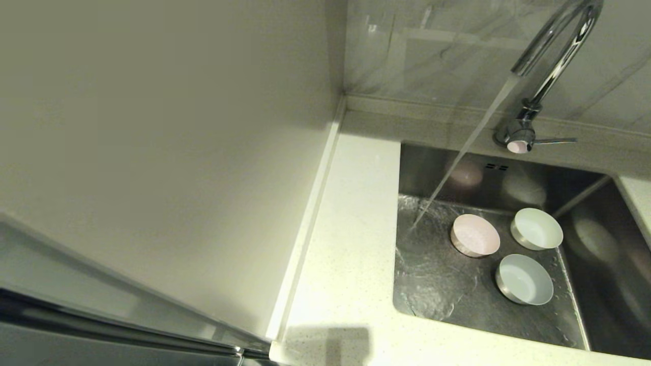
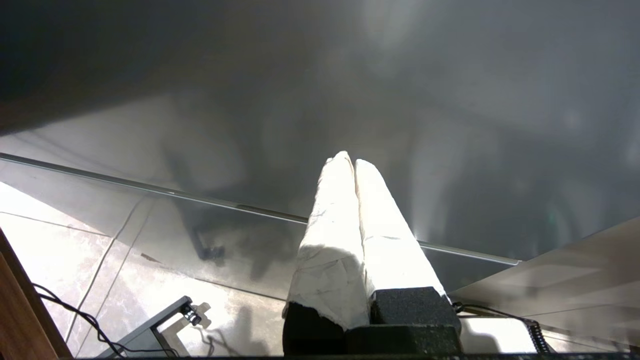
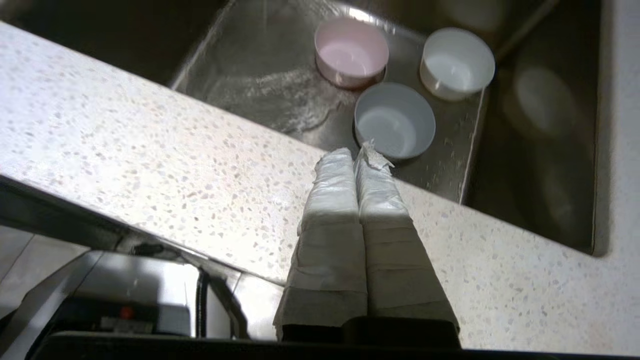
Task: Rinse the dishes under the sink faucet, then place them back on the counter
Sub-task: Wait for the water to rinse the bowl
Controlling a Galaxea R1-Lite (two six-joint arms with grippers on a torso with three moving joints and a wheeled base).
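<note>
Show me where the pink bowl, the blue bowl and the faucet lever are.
pink bowl (image 1: 475, 234), head view, inner floor.
blue bowl (image 1: 524, 279), head view, inner floor.
faucet lever (image 1: 555, 140), head view, middle of the thin rod.

No readable text, label or number appears anywhere (seemingly).

L gripper (image 2: 354, 162) sits w/ both white-wrapped fingers (image 2: 335, 240) pressed together, nothing btwn them. It points at a dim grey glossy panel (image 2: 450, 125) w/ a thin metal strip (image 2: 150, 187) running across it. Tiled floor (image 2: 60, 240) shows beyond, w/ a black cable (image 2: 85, 320) and a grey bracket (image 2: 150, 330).
</note>
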